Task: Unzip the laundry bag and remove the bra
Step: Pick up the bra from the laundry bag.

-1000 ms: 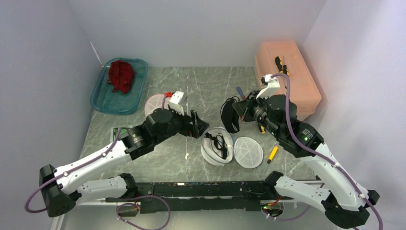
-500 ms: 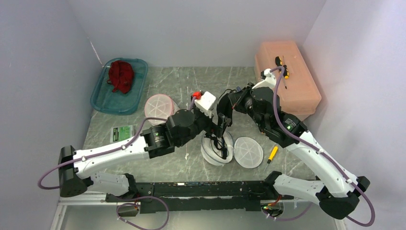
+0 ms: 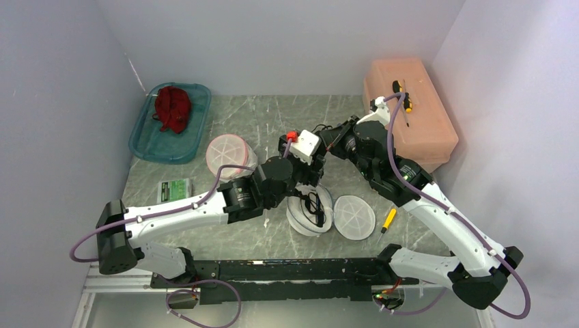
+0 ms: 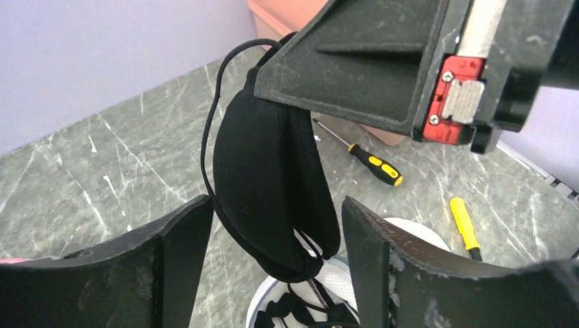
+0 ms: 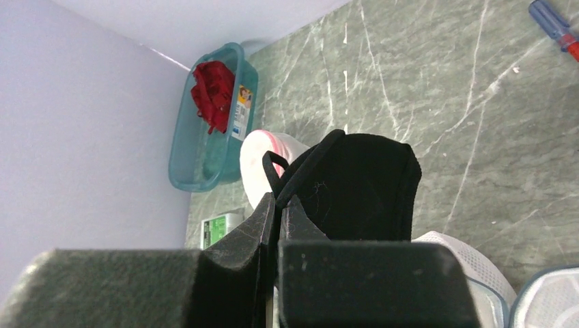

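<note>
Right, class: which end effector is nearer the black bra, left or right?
Right. The right end effector is shut on the top edge of the black bra. The left end effector is open, one finger on either side of the hanging bra, not clamping it.

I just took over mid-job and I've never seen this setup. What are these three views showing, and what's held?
A left arm and a right arm are bolted at the near edge of the table, each ending in a two-finger gripper. The wide picture looks down from above and behind them; the other two come from wrist cameras. The right gripper is shut on the black bra, which hangs over the open white laundry bag. The left gripper is open, one finger either side of the bra. Also on the table: a teal tray with a red garment, a pink box, a second round mesh bag and a yellow screwdriver.
</note>
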{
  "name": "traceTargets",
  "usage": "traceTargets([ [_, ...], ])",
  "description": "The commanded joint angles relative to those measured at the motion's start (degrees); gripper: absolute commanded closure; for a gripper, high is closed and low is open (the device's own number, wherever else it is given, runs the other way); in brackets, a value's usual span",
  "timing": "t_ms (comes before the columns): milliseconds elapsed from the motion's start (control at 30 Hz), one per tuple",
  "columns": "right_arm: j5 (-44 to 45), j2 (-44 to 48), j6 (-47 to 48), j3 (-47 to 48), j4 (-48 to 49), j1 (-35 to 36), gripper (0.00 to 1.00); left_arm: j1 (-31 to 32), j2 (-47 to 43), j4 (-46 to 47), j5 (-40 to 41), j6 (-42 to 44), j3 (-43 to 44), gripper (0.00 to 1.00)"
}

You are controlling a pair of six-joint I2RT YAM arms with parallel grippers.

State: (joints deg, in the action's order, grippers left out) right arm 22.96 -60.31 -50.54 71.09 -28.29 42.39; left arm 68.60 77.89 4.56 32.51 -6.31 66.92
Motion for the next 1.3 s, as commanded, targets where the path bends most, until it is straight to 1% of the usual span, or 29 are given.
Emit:
traceTargets([
  [0,-1.41,0.66,-1.35,1.07,3.70,-0.28,1.00,0.22,1.65,3.24,2.77,0.88,3.47,0.31],
  [67,-1.83,0.55,-1.50,1.09,3.88,-0.27,1.00,0.22,2.43,2.75,2.67,0.78,4.06,0.37],
  [167,-2.50,0.42,-1.62,1.13,4.21,-0.23,1.00,0.23,3.15,2.66,2.96,0.58,4.49,0.40],
  [200,-2.60,0.39,-1.66,1.22,4.23,-0.24,1.00,0.23,3.39,2.53,2.88,0.67,4.59,0.43],
  [333,-3.13,0.32,-1.66,1.24,4.58,-0.25,1.00,-0.08,4.25,1.67,2.94,0.24,5.34,0.62],
  [467,-3.58,0.53,-1.60,0.93,4.86,-0.24,1.00,-0.48,4.39,1.60,2.57,-0.20,5.24,0.74],
  [533,-3.84,0.76,-1.41,0.60,5.23,-0.32,1.00,-0.58,4.26,1.77,2.76,-0.32,4.96,0.85],
  [567,-4.07,0.87,-1.30,0.48,5.44,-0.30,1.00,-0.67,4.15,1.81,2.75,-0.28,4.81,0.93],
  [600,-4.34,0.96,-1.20,0.34,5.62,-0.34,1.00,-0.66,4.09,2.00,2.92,-0.36,4.66,0.97],
  [667,-5.22,1.15,-0.86,0.13,6.06,-0.34,1.00,-0.81,3.75,2.56,2.80,-0.25,4.14,0.97],
  [700,-5.88,1.24,-0.38,0.10,6.32,-0.37,0.95,-0.79,3.53,2.98,2.63,-0.14,3.87,0.97],
  [733,-6.97,1.37,0.71,0.19,6.65,-0.41,0.82,-0.81,3.36,3.49,2.58,-0.16,3.48,0.97],
  [800,-8.36,1.78,2.13,0.30,7.18,-0.48,0.52,-1.03,2.82,3.58,2.66,-0.79,2.96,0.97],
  [833,-8.93,2.02,2.64,0.47,7.31,-0.51,0.41,-1.28,2.48,3.63,2.63,-1.22,2.68,0.97],
  [867,-9.53,2.30,3.31,0.76,7.22,-0.55,0.33,-1.58,2.20,3.71,2.57,-1.59,2.39,0.97],
  [933,-10.56,3.05,4.57,1.62,6.69,-0.57,0.22,-2.28,1.49,3.31,2.25,-2.44,1.89,0.97],
  [967,-11.15,3.42,5.29,2.17,6.31,-0.56,0.10,-2.59,1.14,2.92,2.24,-2.76,1.84,0.97],
  [1000,-12.06,3.79,6.27,2.96,5.83,-0.56,0.01,-2.86,0.75,2.69,2.29,-2.97,1.63,0.97],
  [1133,-15.98,4.64,13.14,8.09,-0.29,-0.59,0.00,-4.58,-1.21,0.75,2.51,-4.13,1.13,0.97],
  [1200,-16.46,6.99,16.65,8.08,-2.36,-0.64,0.00,-7.42,-2.85,-1.26,1.03,-5.65,1.07,0.97],
  [1267,-17.17,11.13,20.51,5.69,-1.86,-0.63,0.00,-10.94,-4.61,-4.12,-2.25,-7.87,1.57,0.97],
])
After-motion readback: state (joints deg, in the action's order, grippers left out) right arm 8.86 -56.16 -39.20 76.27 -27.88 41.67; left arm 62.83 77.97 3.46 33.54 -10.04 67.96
